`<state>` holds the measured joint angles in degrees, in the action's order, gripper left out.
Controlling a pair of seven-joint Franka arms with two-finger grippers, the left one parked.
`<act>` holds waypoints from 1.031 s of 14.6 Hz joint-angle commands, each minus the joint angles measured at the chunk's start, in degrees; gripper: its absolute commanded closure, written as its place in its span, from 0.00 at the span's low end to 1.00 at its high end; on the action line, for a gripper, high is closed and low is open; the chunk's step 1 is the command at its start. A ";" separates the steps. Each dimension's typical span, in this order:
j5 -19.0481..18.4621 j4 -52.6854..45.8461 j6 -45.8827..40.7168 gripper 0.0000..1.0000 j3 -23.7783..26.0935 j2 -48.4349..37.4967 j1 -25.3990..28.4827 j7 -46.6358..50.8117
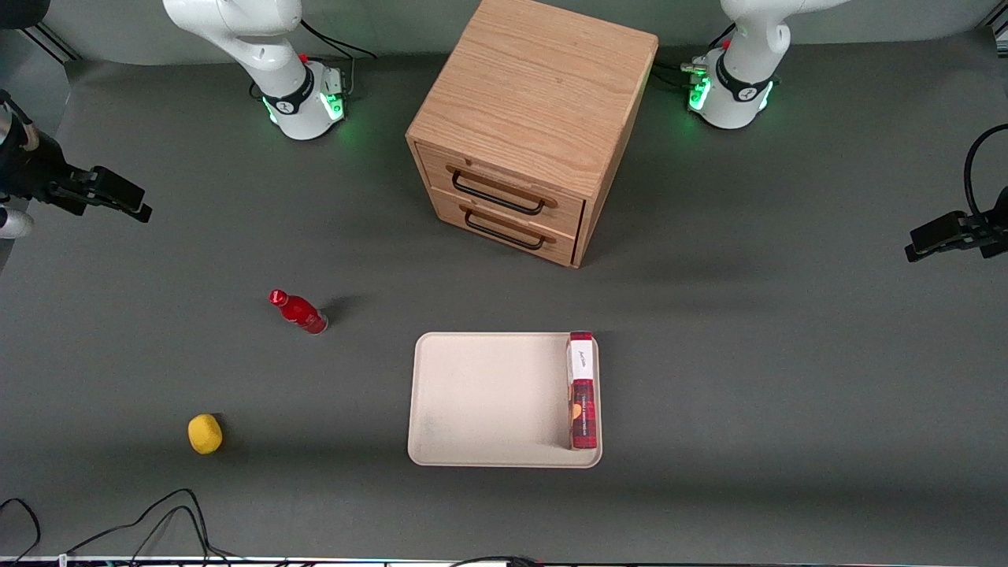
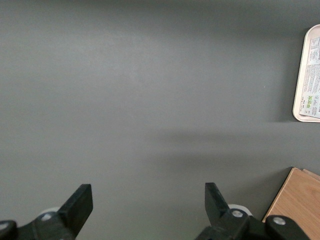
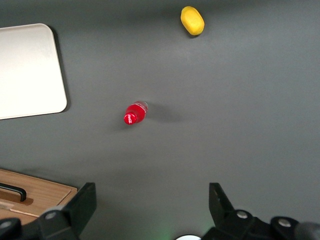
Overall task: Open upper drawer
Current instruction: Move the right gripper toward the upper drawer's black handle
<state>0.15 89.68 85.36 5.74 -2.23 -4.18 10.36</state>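
Observation:
The boxy oak cabinet stands on the table farther from the front camera than the tray. Its upper drawer is shut, with its wide black bar handle against the front. The matching lower drawer beneath it is shut too. My right gripper hangs high above the table toward the working arm's end, well apart from the cabinet. In the right wrist view the gripper is open wide and empty, and a corner of the cabinet with one end of a black handle shows beside one finger.
A red bottle stands on the table between the gripper and the tray. A yellow object lies nearer the front camera. A beige tray in front of the cabinet holds a red box.

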 commanded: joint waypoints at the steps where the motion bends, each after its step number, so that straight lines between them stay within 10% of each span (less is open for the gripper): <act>1: -0.85 -0.82 0.16 0.00 0.15 0.65 0.05 1.06; 8: 0.03 -1.34 0.33 0.00 1.03 2.23 2.76 -0.26; 15: 1.97 -1.52 2.35 0.00 12.70 4.78 6.63 0.27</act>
<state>1.25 89.48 86.79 15.81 0.70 1.46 10.38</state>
